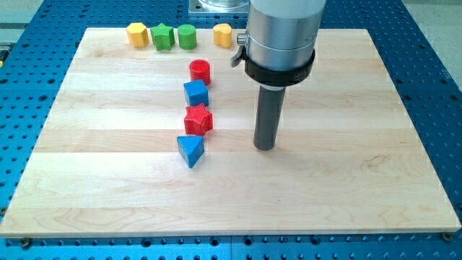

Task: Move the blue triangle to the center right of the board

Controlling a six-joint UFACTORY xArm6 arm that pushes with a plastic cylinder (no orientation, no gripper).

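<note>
The blue triangle [190,150] lies on the wooden board [346,173], left of the board's middle, at the bottom end of a column of blocks. Above it stand a red star-shaped block [198,120], a blue cube [195,93] and a red cylinder [200,71]. My tip [265,146] rests on the board to the right of the blue triangle, with a clear gap between them. The rod stands upright under the grey arm housing [281,36].
Along the board's top edge stand a yellow hexagonal block [137,34], a green star-shaped block [162,36], a green cylinder [188,36] and another yellow block [223,34]. A blue perforated table surrounds the board.
</note>
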